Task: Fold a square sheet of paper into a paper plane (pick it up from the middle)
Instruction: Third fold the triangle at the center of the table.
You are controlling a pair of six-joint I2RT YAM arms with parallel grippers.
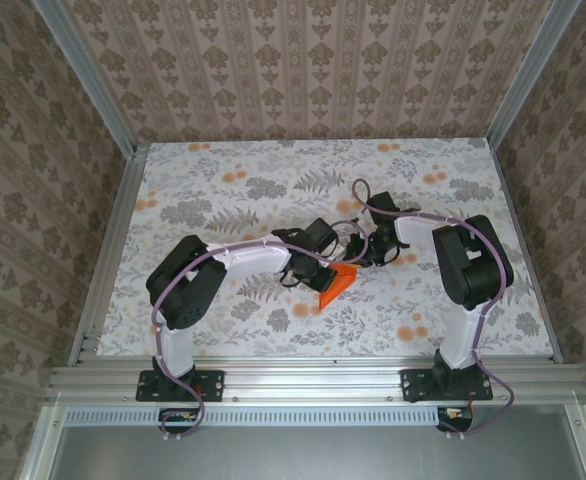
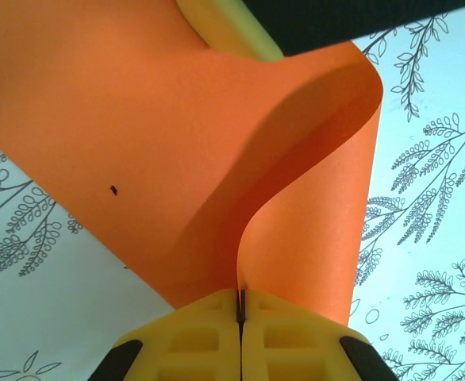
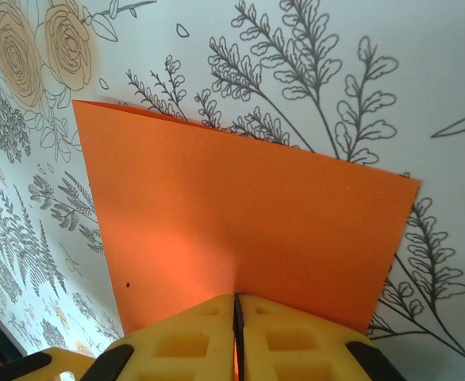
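Left gripper (image 2: 240, 308) pinches and right gripper (image 3: 236, 305) touches the orange sheet (image 3: 240, 214), apparently lifted off the table (image 3: 423, 63).

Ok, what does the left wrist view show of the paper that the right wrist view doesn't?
Left wrist: the orange sheet curls in an S-bend up from the shut left gripper, another yellow finger at its top edge. Right wrist: the sheet looks flat, straight edges and two corners showing above the slightly open right gripper, orange flower prints on the table. Both: the sheet over the leaf-patterned table.
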